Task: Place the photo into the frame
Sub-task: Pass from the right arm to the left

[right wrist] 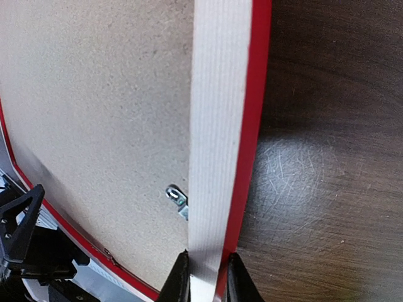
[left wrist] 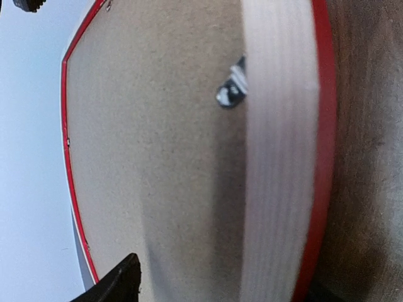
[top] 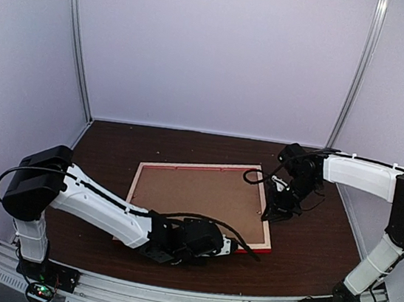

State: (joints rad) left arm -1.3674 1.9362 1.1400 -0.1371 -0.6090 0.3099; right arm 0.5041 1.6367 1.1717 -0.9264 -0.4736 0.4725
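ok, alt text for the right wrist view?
The right pincer grips the frame by its pale wood rail, whose outer edge is red. Brown backing board fills the picture's left, with a small metal tab at the rail; dark table fills its right.

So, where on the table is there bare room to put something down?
Bare table runs between the frame's far rail and the back wall, plus a patch left of the frame. Crowded: the near rail, where the left gripper sits, and the right rail, pinched by the right gripper.
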